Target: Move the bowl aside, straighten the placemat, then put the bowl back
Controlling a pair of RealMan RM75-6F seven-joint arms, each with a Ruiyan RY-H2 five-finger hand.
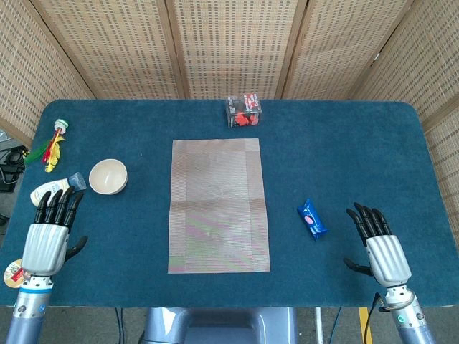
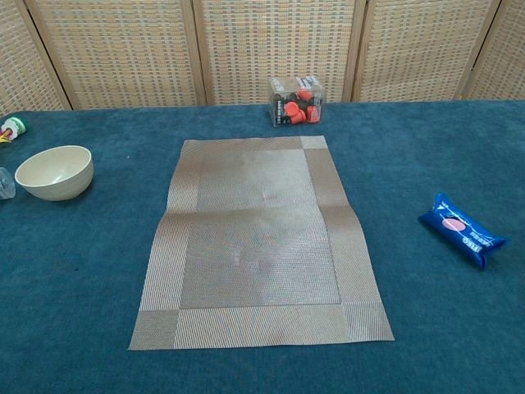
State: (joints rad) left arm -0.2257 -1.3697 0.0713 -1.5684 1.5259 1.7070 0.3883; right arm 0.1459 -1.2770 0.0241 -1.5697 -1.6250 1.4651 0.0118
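The cream bowl (image 1: 107, 176) (image 2: 54, 171) sits upright on the blue tablecloth, left of the placemat and apart from it. The woven beige placemat (image 1: 218, 205) (image 2: 258, 238) lies flat at the table's centre, its long sides running front to back. My left hand (image 1: 48, 233) hovers at the front left corner, fingers spread and holding nothing, well in front of the bowl. My right hand (image 1: 381, 245) is at the front right, fingers apart and empty. Neither hand shows in the chest view.
A clear box of red and black items (image 1: 244, 112) (image 2: 297, 100) stands behind the mat. A blue snack packet (image 1: 312, 218) (image 2: 460, 230) lies right of it. A white squeeze bottle (image 1: 51, 190), a colourful toy (image 1: 52, 145) and a small round tin (image 1: 11, 274) sit at the left edge.
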